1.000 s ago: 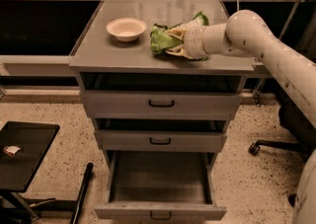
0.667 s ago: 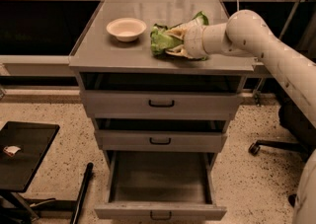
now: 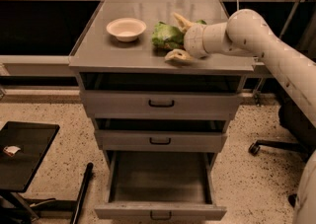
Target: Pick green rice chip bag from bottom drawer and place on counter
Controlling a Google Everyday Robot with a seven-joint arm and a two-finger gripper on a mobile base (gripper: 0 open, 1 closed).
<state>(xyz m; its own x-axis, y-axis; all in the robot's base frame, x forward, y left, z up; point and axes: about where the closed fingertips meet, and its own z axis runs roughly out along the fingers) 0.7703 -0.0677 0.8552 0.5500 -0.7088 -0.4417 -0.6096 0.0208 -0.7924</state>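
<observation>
The green rice chip bag (image 3: pixel 165 35) lies crinkled on the counter (image 3: pixel 113 55), just right of a white bowl (image 3: pixel 126 28). My gripper (image 3: pixel 177 38) reaches in from the right at counter height. Its fingers are spread open, one finger (image 3: pixel 180 20) behind the bag and the other in front of it. The bag's right end sits between them. The bottom drawer (image 3: pixel 160 212) is pulled out and its inside shows bare grey metal.
The two upper drawers (image 3: pixel 160 103) are pulled out slightly. A small black side table (image 3: pixel 22 151) stands at the lower left. An office chair base (image 3: pixel 276 145) is on the floor at the right. My white arm (image 3: pixel 266 45) spans the right side.
The fingers have spread apart from the bag, which now rests on the counter. The arm has barely moved.
</observation>
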